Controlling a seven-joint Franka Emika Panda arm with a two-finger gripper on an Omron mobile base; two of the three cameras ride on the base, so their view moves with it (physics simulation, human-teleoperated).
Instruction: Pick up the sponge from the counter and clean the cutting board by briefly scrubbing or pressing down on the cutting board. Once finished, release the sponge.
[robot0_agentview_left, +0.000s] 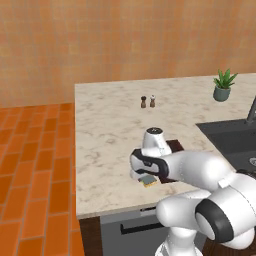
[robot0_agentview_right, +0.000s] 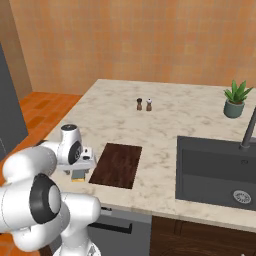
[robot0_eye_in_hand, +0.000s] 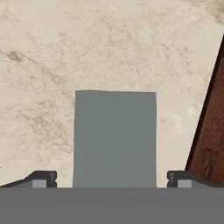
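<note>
Gripper (robot0_eye_in_hand: 112, 179) spread wide, tips straddling the sponge (robot0_eye_in_hand: 114, 138) with counter showing on both sides, nothing gripped yet. Sponge lies flat on the counter (robot0_agentview_left: 107, 125) near its front edge, just beside the cutting board's (robot0_agentview_right: 116, 164) long side; in the hand view the board (robot0_eye_in_hand: 210, 140) sits at 3 o'clock of the sponge.

Risks: fingers may close too high and skim the top layer, since a thin block gives little to bite. Tips could also jam into the counter if the descent overshoots. The board edge is close to one fingertip (robot0_eye_in_hand: 179, 179), so a sideways drift could catch it.

Sponge: small flat rectangle, matte grey-blue top, yellow base visible from the left base view (robot0_agentview_left: 148, 181). Counter: smooth beige marble pattern, faint veins. Board: flat dark brown wood grain, rectangular.
</note>
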